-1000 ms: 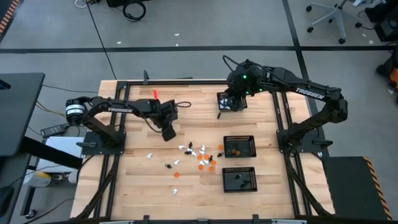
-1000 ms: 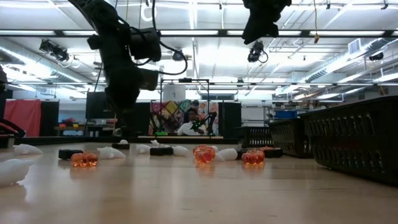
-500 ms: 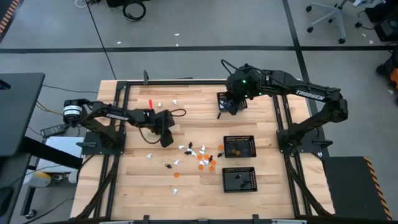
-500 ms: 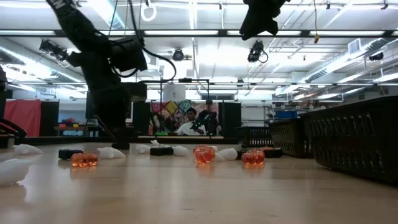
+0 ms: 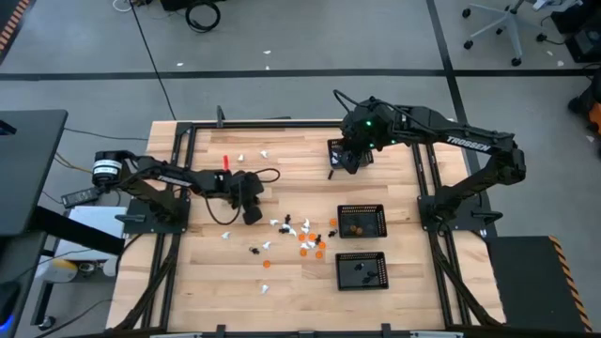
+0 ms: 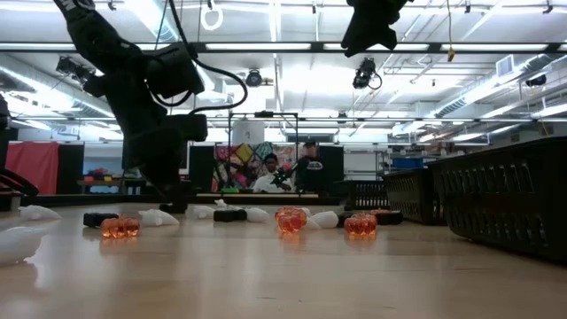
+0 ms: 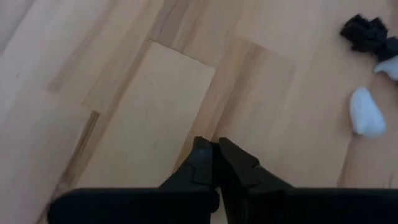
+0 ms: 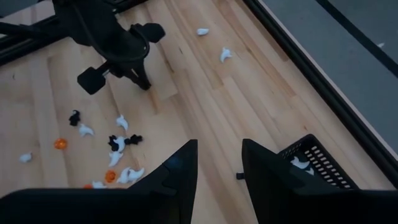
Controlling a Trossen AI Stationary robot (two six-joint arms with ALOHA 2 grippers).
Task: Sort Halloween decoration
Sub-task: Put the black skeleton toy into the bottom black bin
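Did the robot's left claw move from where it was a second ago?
Yes. In the high view the left gripper has slid nearer the scattered decorations, judged against the table's far rail, and its fingers are now shut.

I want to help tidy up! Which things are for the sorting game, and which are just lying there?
For sorting: white figures, orange figures, black figures, three black mesh trays.

Just lying about: office chair, cables.

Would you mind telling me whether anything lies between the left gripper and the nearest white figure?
Nothing visible does: only bare wood separates the shut left gripper from the white figure.
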